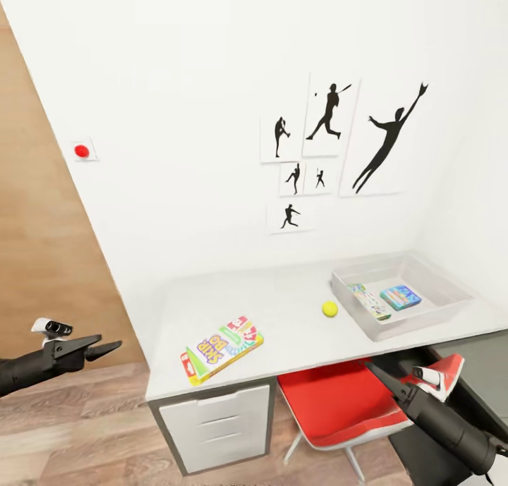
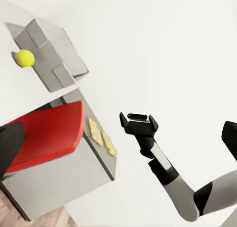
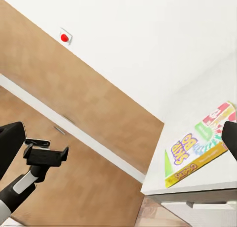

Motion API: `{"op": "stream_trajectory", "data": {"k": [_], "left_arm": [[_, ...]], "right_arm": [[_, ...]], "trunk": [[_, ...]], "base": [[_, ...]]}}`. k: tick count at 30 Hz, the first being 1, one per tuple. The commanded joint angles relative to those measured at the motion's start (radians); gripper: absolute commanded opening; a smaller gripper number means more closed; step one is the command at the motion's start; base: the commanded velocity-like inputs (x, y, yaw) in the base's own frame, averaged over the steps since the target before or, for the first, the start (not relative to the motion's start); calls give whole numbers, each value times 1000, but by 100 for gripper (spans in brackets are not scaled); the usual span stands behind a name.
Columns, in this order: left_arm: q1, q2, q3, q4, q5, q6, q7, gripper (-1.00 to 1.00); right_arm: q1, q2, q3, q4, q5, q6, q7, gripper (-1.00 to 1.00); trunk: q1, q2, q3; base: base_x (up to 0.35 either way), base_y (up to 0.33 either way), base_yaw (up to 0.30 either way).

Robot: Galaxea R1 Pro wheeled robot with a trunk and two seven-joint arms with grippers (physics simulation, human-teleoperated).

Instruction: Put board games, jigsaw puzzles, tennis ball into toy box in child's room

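Both open, empty hands hang short of the surface (image 1: 296, 310), game box (image 1: 221, 349) nearer the left hand (image 1: 99, 347), lying ahead of it to its right, than the right hand (image 2: 138, 124).

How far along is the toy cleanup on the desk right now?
Partly done: the translucent grey toy box already holds two colourful flat items. Nothing is in hand; the left gripper is open and away from the pale desk top. Left on it are the yellow-green-red Skip-Bo game box near the front edge and the small yellow-green tennis ball beside the box.
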Motion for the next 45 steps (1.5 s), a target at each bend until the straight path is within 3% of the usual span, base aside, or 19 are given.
{"op": "stream_trajectory", "data": {"k": [1, 8, 17, 35, 45], "left_arm": [[-1, 0, -1, 1, 1, 11, -3, 100], [-1, 0, -1, 5, 1, 11, -3, 100], [-1, 0, -1, 7, 1, 11, -3, 100], [-1, 0, 0, 10, 2, 11, -3, 100], [-1, 0, 1, 10, 2, 11, -3, 100]], "right_arm": [[0, 0, 0, -1, -7, 7, -2, 100], [0, 0, 6, -2, -7, 8, -18, 100], [0, 0, 12, -3, -6, 14, -97, 100], [0, 1, 13, -1, -9, 16, -106, 100], [0, 1, 10, 66, -7, 15, -125, 100]], "trunk": [[1, -2, -1], [1, -2, 5], [1, -2, 4], [1, -2, -10], [1, -2, -10]], "base": [[-74, 274, 225], [-29, 284, 237], [-3, 157, 73], [45, 181, 96], [27, 144, 2]]}}
